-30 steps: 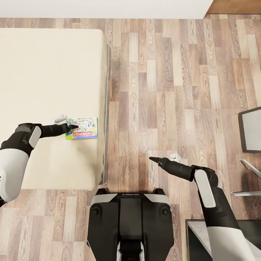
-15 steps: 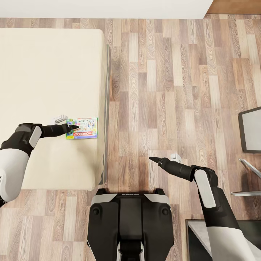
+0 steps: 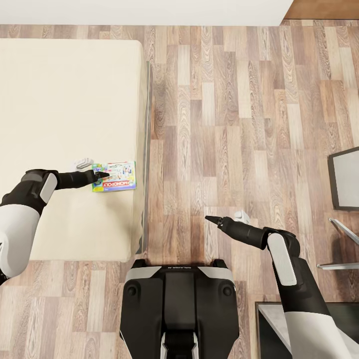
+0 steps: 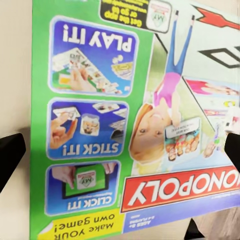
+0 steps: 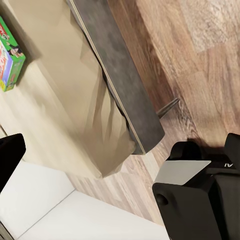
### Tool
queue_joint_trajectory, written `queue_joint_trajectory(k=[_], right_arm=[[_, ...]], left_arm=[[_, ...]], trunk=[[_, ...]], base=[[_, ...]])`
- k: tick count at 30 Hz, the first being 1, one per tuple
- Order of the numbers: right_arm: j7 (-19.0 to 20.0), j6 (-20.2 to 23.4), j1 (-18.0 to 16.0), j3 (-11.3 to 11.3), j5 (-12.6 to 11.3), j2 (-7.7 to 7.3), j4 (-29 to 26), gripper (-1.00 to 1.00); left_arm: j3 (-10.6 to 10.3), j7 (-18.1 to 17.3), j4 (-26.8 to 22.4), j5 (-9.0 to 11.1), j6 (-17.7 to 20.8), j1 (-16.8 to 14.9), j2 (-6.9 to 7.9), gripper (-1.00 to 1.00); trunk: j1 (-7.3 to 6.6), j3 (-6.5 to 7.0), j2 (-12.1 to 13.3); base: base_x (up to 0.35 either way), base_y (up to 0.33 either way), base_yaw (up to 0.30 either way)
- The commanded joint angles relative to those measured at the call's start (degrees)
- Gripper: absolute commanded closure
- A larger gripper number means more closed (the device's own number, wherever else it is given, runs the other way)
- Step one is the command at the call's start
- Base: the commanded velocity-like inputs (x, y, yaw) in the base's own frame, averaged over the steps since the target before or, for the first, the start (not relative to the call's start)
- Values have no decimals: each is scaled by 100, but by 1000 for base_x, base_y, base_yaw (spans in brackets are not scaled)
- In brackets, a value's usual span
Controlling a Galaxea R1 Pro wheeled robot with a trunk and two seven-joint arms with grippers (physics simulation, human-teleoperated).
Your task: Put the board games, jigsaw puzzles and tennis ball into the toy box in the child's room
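1. On the bed, near its right edge, lies the Monopoly board game, flat on the beige mattress, long axis running across the bed toward the edge.
2. Left gripper sits right at the box's left end, so the game lies straight ahead of the fingers toward the robot's right.
3. Left wrist view: box cover directly under the camera, with dark fingertips showing at both sides, well apart. Judged: left gripper spread wide and straddling the box's left end, nothing clamped yet.
4. Contact between fingers and box can't be confirmed from these views.
5. Right gripper hangs over the wood floor, well apart from the bed and the game. Its fingertips sit at opposite edges of the right wrist view, so it reads as spread wide and empty.
6. Left arm is clearly the nearer one; the grasp is its job.
7. Judged next: get a grip on the box, then lift. Risk: thin flat box on soft mattress may slip.
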Motion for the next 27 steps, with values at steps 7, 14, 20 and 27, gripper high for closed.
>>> queue_joint_trajectory(k=[7, 14, 20, 27], right_arm=[[56, 25, -3, -9, 51, 1, -1, -100], [56, 25, -3, -9, 51, 1, -1, -100], [56, 25, -3, -9, 51, 1, -1, -100], [56, 25, -3, -9, 44, 1, -1, -100]], left_arm=[[12, -13, 0, 47, 54, -2, -1, -100], [13, -17, 0, 47, 56, -2, 1, -100], [14, -17, 0, 47, 57, -2, 0, -100], [14, -17, 0, 47, 58, -2, 1, -100]], trunk=[[4, -6, -9], [4, -6, -9], [4, -6, -9], [4, -6, -9]], base=[[0, 0, 0], [0, 0, 0], [0, 0, 0], [0, 0, 0]])
